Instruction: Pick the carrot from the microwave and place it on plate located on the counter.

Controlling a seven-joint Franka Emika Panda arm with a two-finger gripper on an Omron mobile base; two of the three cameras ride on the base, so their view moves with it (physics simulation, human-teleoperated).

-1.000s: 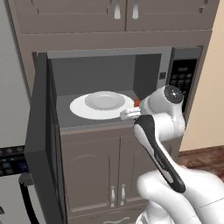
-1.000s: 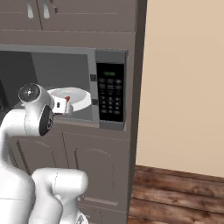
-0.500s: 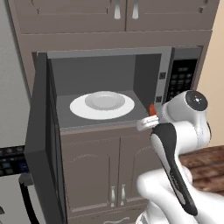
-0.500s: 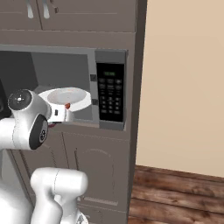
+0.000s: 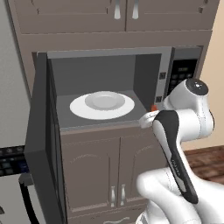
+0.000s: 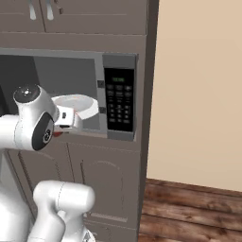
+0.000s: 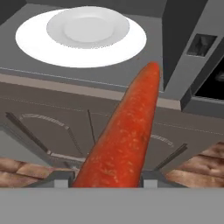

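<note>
My gripper (image 7: 107, 179) is shut on the carrot (image 7: 127, 135), a red-orange taper that points up and away from the fingers. The carrot (image 5: 154, 107) is held just outside the microwave (image 5: 181, 72), at the front right corner of its cavity, with the gripper (image 5: 150, 116) in front of the sill. From the right side, the gripper (image 6: 64, 125) hangs left of the black keypad (image 6: 119, 106), a bit of carrot (image 6: 57, 134) showing under it. The white turntable (image 7: 35, 43) carries a small greyish dish (image 7: 87, 27). The plate and the counter are out of view.
The microwave's wide dark door (image 5: 41, 144) stands open, sticking out on the left. Brown cabinet doors (image 5: 109, 162) sit below the cavity and more above it. A fridge edge (image 5: 8, 159) is at lower left. A beige wall (image 6: 198, 94) and wood floor (image 6: 189, 208) lie to the right.
The hand has drawn back out of the microwave cavity with the carrot, from the turntable's right edge to the front right corner of the opening. The dish and turntable stayed put.
</note>
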